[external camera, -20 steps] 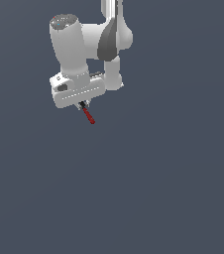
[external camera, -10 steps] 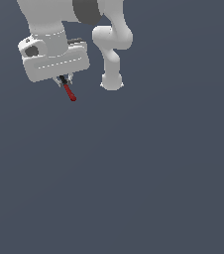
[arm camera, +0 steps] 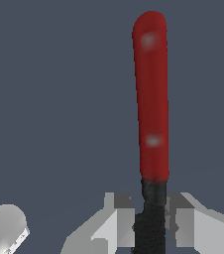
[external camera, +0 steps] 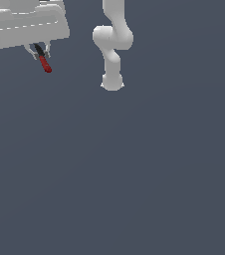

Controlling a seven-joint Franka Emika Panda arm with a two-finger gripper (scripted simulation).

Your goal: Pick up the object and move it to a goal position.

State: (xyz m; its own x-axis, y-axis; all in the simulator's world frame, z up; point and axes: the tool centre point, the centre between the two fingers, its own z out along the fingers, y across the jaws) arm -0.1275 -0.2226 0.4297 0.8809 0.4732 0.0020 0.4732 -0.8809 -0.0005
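Hanging at the exterior view's upper left, the small thin rod with a black end and a red end point(external camera: 44, 59) is pinched by its black end between the fingers point(arm camera: 118, 221) of the white claw point(external camera: 39, 50), red end slanting downward and outward. Beneath it spreads a plain dark grey-blue floor point(external camera: 134, 189), where the white arm's base point(external camera: 112, 83) stands well apart.
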